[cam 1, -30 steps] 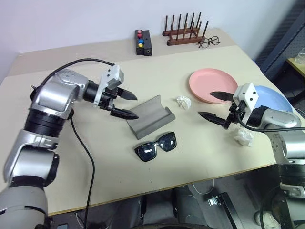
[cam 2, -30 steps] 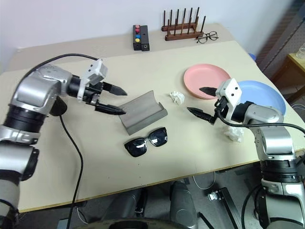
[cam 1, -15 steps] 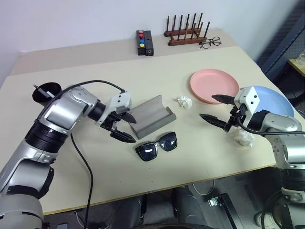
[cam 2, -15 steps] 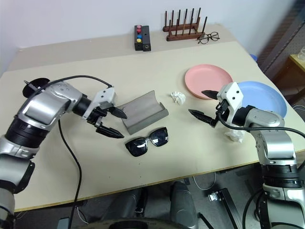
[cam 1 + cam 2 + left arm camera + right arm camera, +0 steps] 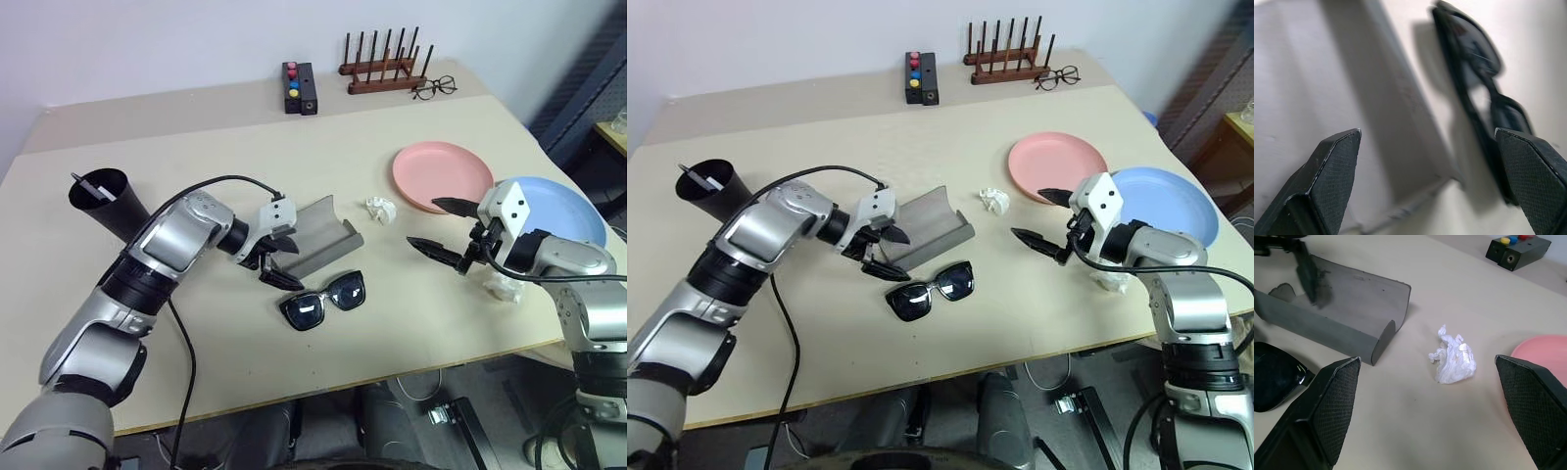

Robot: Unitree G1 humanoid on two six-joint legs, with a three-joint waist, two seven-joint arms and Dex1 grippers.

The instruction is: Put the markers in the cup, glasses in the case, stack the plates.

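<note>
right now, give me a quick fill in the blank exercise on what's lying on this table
1. The black chunky-framed sunglasses lie on the table just in front of the open grey felt glasses ____.
2. The salmon pink round plate sits beside the light ____ round plate, not stacked.
3. The left end effector, fingers spread, hangs beside the case, above the ____.
4. A crumpled white ____ lies between the case and the pink plate.

Missing words: case; blue; sunglasses; tissue
</note>
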